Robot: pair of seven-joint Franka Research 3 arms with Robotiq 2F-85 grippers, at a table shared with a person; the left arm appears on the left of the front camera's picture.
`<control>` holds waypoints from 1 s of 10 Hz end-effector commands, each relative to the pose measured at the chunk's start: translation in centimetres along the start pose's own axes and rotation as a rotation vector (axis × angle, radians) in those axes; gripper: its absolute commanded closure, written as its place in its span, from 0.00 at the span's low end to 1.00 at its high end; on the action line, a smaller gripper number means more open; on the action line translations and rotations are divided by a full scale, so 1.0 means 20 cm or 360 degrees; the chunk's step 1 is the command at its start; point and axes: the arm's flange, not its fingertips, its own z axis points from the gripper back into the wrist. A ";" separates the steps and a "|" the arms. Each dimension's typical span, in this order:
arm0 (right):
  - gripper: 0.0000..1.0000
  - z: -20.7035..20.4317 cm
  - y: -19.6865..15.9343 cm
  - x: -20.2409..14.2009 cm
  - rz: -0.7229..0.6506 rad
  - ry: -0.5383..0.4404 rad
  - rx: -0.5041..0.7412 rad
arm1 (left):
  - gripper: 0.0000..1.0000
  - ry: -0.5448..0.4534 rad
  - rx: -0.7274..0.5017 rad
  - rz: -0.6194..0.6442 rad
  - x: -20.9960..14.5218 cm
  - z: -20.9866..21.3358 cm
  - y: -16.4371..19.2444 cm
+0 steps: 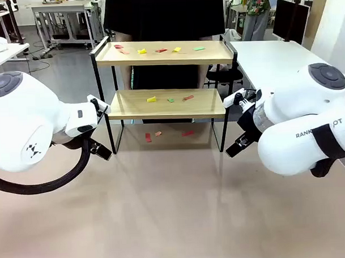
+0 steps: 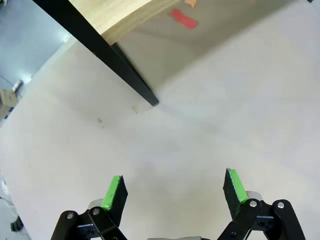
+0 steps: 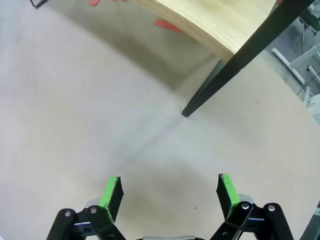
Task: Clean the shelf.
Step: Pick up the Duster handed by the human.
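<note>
The white shell of the right arm (image 1: pixel 300 144), at 3 o'clock in the front view, carries dark lettering. The legible fragments are "RANK" and "OT", with a black strap (image 1: pixel 327 146) crossing between them. The left arm (image 1: pixel 19 120), at 9 o'clock, bears a small dark logo mark without legible characters.

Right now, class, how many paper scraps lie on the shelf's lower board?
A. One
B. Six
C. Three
C: the lower board carries a yellow scrap, a green scrap and a red scrap, and nothing more.
</note>
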 end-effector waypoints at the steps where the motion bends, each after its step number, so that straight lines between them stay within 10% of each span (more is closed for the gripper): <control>1: 0.00 0.00 0.00 0.00 0.0000 0.0000 0.0000 | 0.00 -0.0001 0.0000 0.0000 0.00 0.00 0.00; 10: 0.00 0.09 -0.08 0.09 -0.0027 -0.0039 -0.0062 | 0.00 -0.0022 -0.0117 0.0006 0.07 0.09 0.05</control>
